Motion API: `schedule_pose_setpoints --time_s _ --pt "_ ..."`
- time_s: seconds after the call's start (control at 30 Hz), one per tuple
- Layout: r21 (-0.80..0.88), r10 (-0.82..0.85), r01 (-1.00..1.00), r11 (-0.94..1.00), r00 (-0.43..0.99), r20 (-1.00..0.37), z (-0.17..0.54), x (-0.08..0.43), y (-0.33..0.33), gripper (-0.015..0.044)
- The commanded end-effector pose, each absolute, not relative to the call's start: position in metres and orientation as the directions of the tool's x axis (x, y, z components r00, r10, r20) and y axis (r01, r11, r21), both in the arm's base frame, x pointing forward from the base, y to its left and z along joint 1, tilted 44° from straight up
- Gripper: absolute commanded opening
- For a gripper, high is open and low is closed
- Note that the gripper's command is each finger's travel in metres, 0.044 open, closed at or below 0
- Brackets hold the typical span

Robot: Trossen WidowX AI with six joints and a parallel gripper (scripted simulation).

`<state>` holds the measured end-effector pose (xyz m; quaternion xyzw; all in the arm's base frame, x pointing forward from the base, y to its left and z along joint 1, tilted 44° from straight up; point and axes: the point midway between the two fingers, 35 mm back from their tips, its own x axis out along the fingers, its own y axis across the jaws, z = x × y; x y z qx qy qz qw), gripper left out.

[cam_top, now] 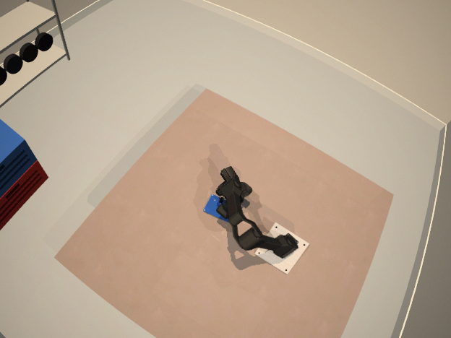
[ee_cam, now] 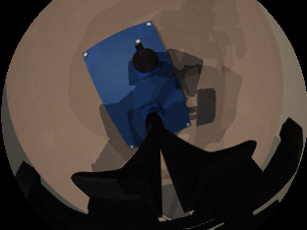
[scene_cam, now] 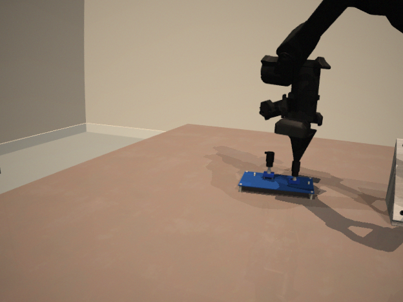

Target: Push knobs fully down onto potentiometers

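The blue circuit board [cam_top: 215,211] [scene_cam: 252,182] [ee_cam: 105,74] stands level on short legs. One black knob [scene_cam: 269,159] [ee_cam: 145,60] stands upright with bare shaft showing between it and its potentiometer [scene_cam: 268,175]. The other black knob [scene_cam: 295,169] [ee_cam: 153,118] stands over the second potentiometer [scene_cam: 293,181], with a short piece of pale shaft showing below it. My gripper [scene_cam: 296,160] [ee_cam: 156,131] is shut with nothing between its fingers. It points down, and its tips are at the top of this second knob, seemingly touching it. The arm hides part of the board in the top view.
The arm's base stands on a white plate [cam_top: 292,260] [scene_cam: 397,198] with dark bolt holes, to the right of the board. A shelf rack [cam_top: 61,36] and blue [cam_top: 9,136] and red [cam_top: 27,191] crates are far left, beyond the tabletop [cam_top: 145,254].
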<state>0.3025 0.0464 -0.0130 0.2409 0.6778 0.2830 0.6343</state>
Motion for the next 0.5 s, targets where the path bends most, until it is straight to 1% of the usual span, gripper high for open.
schedule_pose_setpoints --time_s 0.0,0.47 --pt "0.695 0.689 -0.050 0.717 -0.102 -0.718 -0.0223 0.3026 0.0589 0.0000" --pt "0.695 0.689 -0.050 0.717 -0.102 -0.718 -0.0238 0.3024 0.0604 0.0000"
